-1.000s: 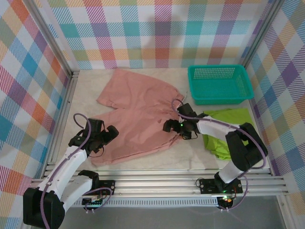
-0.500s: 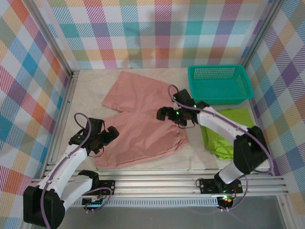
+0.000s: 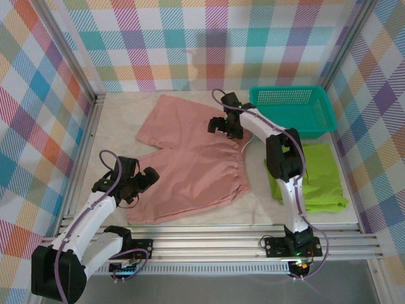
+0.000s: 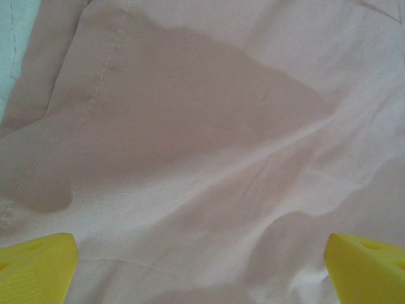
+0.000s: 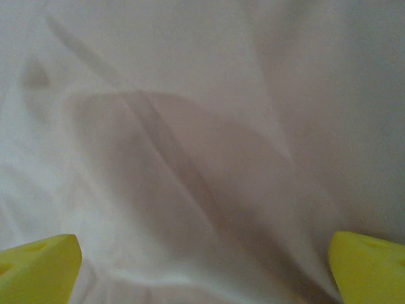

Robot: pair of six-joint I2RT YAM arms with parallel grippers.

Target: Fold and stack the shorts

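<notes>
While wrist views show pink shorts (image 4: 202,126), overhead adds green shorts (image 3: 323,183)

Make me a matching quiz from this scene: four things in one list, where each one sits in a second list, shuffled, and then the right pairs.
Things:
1. pink shorts
2. green shorts
3. teal basket
4. right tool

Places:
A. farthest back on the right
B. spread out in the middle
C. open, above the far part of the pink shorts
D. on the right, nearer than the basket

Pairs: 1-B, 2-D, 3-A, 4-C
</notes>
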